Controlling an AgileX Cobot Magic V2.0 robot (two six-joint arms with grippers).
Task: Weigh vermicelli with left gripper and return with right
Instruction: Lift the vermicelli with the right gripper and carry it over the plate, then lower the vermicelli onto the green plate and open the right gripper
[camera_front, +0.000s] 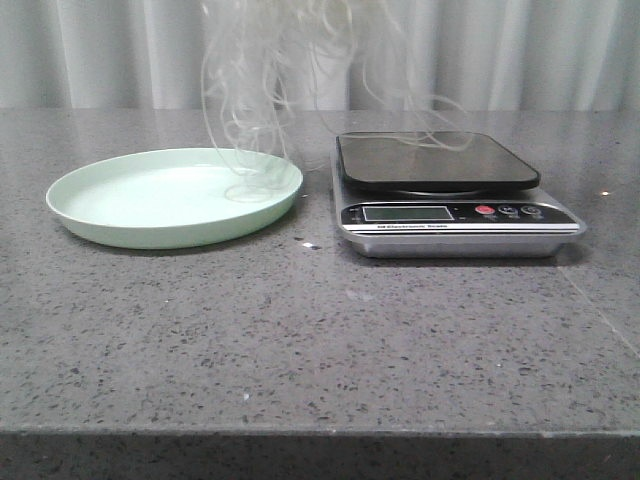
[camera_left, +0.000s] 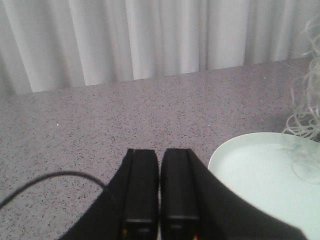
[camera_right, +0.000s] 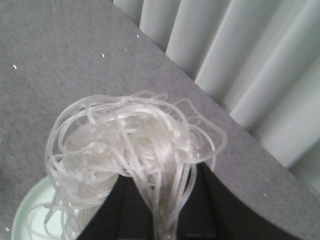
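The vermicelli (camera_front: 290, 70) hangs in the air, gripped by the right gripper (camera_right: 162, 220), whose fingers pinch the bunch near its base in the right wrist view. In the front view the tangle dangles above the gap between the plate (camera_front: 100, 225) and the scale (camera_front: 455, 215), with its lowest loops brushing the plate's rim at about 3 o'clock and a few strands trailing over the scale's platform. The platform itself is bare, so the weighing looks done and the return trip is in hand; what remains, I judge, is to lower the noodles onto the plate and let go.

The left gripper (camera_left: 159, 200) sits pressed together and holds nothing, parked beside the plate.

The noodles are thin, translucent, whitish and springy, curling into loose loops. The plate is round, shallow, smooth pale green. The scale has a dark glossy square top on a silver body. The table (camera_front: 300, 340) is speckled grey stone.
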